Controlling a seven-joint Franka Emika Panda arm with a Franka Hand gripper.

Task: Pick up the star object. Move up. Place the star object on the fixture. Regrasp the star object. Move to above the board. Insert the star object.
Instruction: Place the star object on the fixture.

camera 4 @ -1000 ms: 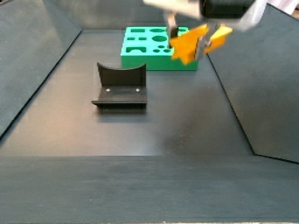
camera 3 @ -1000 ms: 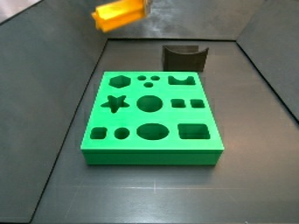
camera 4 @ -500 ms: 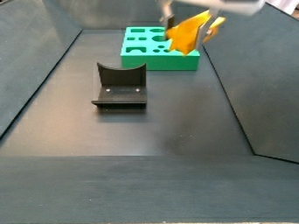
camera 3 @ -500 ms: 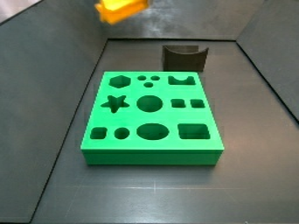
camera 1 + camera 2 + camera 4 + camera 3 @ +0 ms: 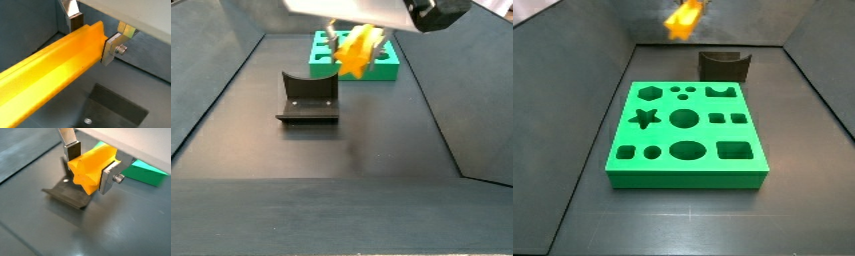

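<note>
My gripper [image 5: 91,164] is shut on the star object [image 5: 89,169], an orange-yellow prism held in the air between the silver fingers [image 5: 109,176]. In a wrist view the star object [image 5: 50,75] runs as a long bar out from the gripper [image 5: 92,34]. The fixture [image 5: 70,194] lies on the floor just below the star-shaped end. In both side views the star object [image 5: 356,52] [image 5: 684,18] hangs high. The gripper [image 5: 356,40] reaches down from above.
Dark sloping walls [image 5: 218,80] close in the grey floor [image 5: 345,150] on both sides. The board's recessed holes include a star hole [image 5: 643,119]. In a wrist view a corner of the board [image 5: 147,173] shows beyond the gripper.
The gripper has carried the star object sideways, away from the wall and toward the fixture, and has turned it so its star-shaped end now shows in a side view.
</note>
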